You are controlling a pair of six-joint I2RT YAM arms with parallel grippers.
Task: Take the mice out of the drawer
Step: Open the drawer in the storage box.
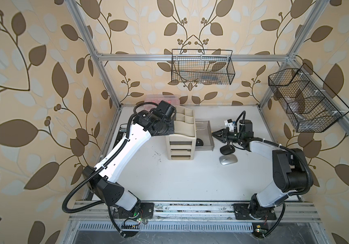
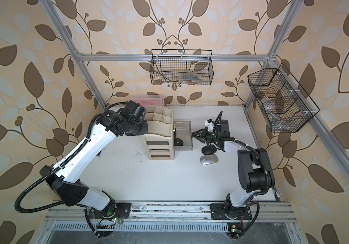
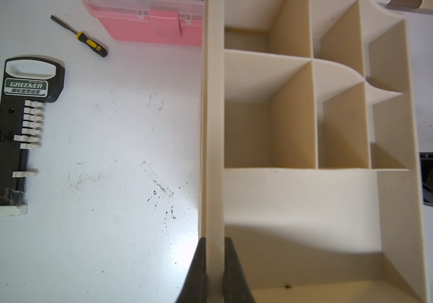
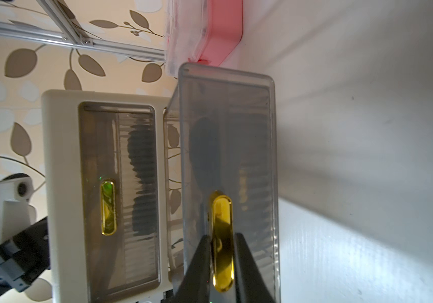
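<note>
The white table [image 1: 180,179] holds a beige box [image 1: 181,138]. The left tool [image 3: 214,240] is clamped on its wall. A lower drawer [image 1: 204,131] sticks out, with a black mouse [image 1: 199,142] inside. Another black mouse [image 1: 227,150] and a silver mouse [image 1: 228,160] lie on the table. The right tool [image 4: 222,236] sits around the gold handle [image 4: 222,217]; I cannot tell if it squeezes. One more pull might make the drawer fall out.

1. Cream wallpaper [image 1: 42,63] covers the walls, printed with brown and pale leaves on dark stems.
2. A silver aluminium frame [image 1: 190,57] stands against it (one bar runs across the back).
3. A back wire basket [image 1: 226,71] and a side wire basket [image 1: 309,124], both black, hang from that frame.
4. The white tabletop [image 1: 180,179] is scuffed with dark specks.
</note>
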